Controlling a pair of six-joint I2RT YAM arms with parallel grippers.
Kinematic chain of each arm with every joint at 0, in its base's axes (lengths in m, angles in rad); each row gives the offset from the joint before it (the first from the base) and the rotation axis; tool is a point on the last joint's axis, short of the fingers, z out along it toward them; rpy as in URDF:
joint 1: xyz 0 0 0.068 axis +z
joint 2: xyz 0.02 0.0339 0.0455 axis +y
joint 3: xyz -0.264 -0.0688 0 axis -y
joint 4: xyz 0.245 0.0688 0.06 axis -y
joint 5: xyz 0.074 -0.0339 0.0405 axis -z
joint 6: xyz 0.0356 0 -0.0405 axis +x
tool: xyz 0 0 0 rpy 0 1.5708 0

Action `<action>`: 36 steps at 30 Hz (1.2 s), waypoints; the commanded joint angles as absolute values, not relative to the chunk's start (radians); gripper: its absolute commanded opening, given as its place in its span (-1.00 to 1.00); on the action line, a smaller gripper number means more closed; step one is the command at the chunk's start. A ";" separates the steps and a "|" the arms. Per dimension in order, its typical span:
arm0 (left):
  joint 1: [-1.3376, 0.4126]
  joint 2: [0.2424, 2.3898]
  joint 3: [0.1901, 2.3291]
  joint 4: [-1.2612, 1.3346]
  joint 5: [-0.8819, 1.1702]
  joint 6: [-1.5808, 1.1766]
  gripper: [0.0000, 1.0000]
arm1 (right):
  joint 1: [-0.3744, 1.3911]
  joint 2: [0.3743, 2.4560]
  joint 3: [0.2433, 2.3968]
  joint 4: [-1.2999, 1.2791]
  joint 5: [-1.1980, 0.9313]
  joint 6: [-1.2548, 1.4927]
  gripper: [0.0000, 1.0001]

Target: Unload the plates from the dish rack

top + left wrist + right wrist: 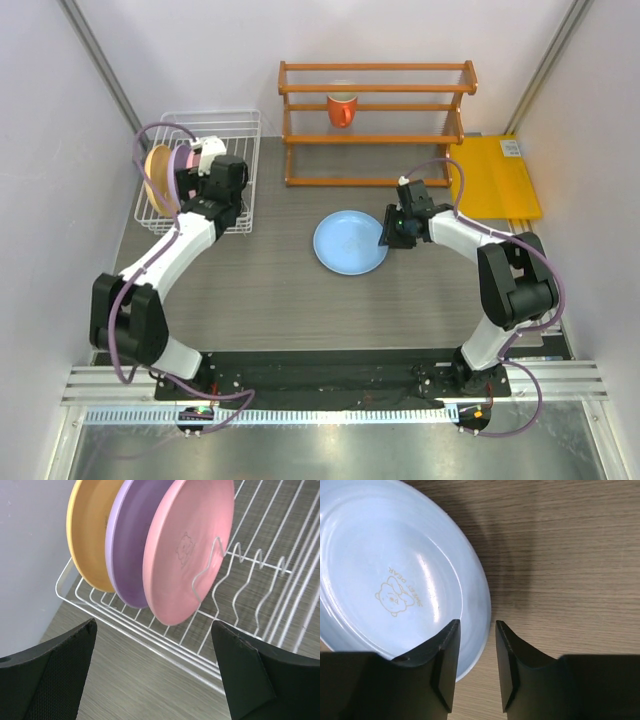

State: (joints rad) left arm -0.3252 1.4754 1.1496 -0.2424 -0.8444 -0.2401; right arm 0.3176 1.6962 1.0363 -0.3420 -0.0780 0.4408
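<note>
Three plates stand on edge in the white wire dish rack point(165, 647) at the back left: orange-yellow point(90, 530), lilac point(131, 545) and pink point(190, 550). My left gripper point(155, 680) hovers over the rack, just right of the plates, open wide with nothing between its fingers. It points at the pink plate point(183, 165). The light blue plate point(350, 242) lies flat on the table in the middle. At that plate's right rim my right gripper point(477, 665) is open. One finger is over the blue plate point(395, 570) and the other over bare table, and neither presses on the rim.
An orange wooden shelf point(378, 125) holding an orange mug point(342, 108) stands at the back centre. A yellow board point(495, 178) lies at the back right. Grey walls close in on both sides, and the rack point(245, 130) sits close to the left wall.
</note>
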 commanded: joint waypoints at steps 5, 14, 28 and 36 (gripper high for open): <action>-0.265 1.604 1.252 -0.097 -0.922 -0.141 0.91 | 0.313 1.643 1.043 -0.356 -0.005 0.407 -0.02; -0.229 1.715 1.333 -0.051 -0.948 -0.077 0.33 | 0.298 1.598 1.045 -0.380 0.058 0.387 0.06; -0.199 1.764 1.353 -0.064 -0.956 -0.086 -0.20 | 0.281 1.586 1.042 -0.391 0.060 0.377 0.05; -0.190 1.769 1.362 -0.095 -0.942 -0.106 -1.00 | 0.272 1.577 1.031 -0.396 0.066 0.374 0.05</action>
State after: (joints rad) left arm -0.1982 1.7702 1.3201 -0.1123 -0.9333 -0.0666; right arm 0.2794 1.6314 1.0359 -0.3908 0.0444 0.3927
